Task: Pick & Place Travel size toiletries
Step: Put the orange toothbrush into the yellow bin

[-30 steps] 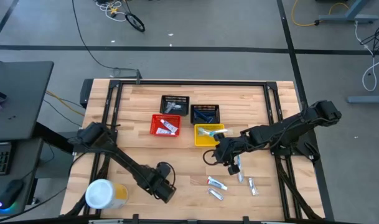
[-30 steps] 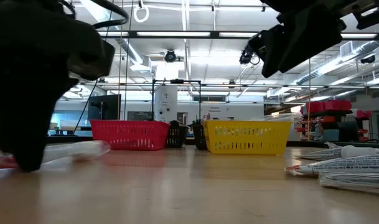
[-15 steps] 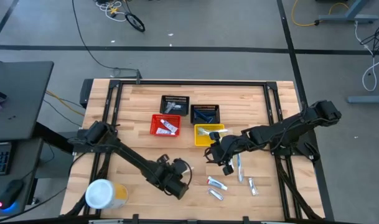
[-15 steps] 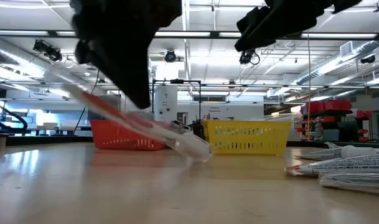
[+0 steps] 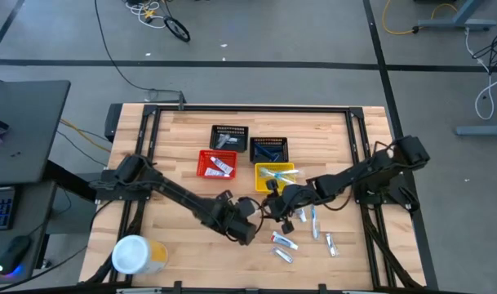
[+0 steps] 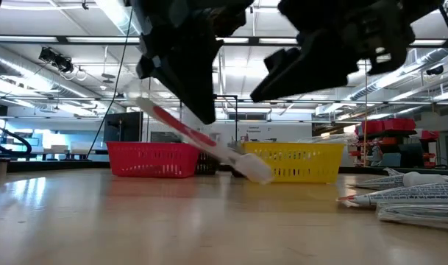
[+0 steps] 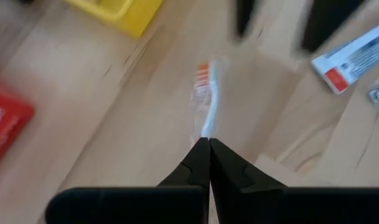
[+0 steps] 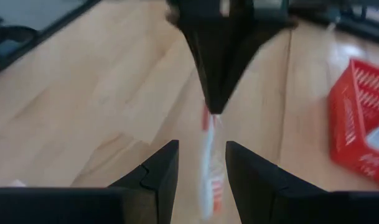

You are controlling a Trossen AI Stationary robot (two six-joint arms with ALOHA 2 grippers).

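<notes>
A pink-and-white toothbrush (image 6: 209,146) in a clear wrapper hangs slanted above the table's middle, with my left gripper (image 5: 250,214) shut on its upper end. My right gripper (image 5: 274,202) faces it from the right and is open. Its two fingers stand on either side of the toothbrush's free end (image 8: 209,168) and do not seem to touch it. More travel size toiletries lie on the wood near the front right: white tubes (image 5: 283,241) and a white-blue toothbrush (image 5: 314,219). My left gripper pinches one end of the toothbrush (image 7: 206,127) between its two shut fingertips. The fingers lie along the toothbrush, which sticks straight out beyond them. It slants down from the hold toward its free end (image 6: 257,171) and is lifted clear of the table.
Red (image 5: 217,164), yellow (image 5: 274,175) and two dark baskets (image 5: 229,137) stand at the table's middle far side, holding a few items. A large white-and-yellow canister (image 5: 134,255) stands at the near left corner. Bare wood lies to the left.
My left gripper has taken hold of the toothbrush that lay on the table. It has lifted it clear and carried it toward the table's right and far side, up to my right gripper. My right gripper has moved a little left, and its fingers now stand around the toothbrush's free end.
</notes>
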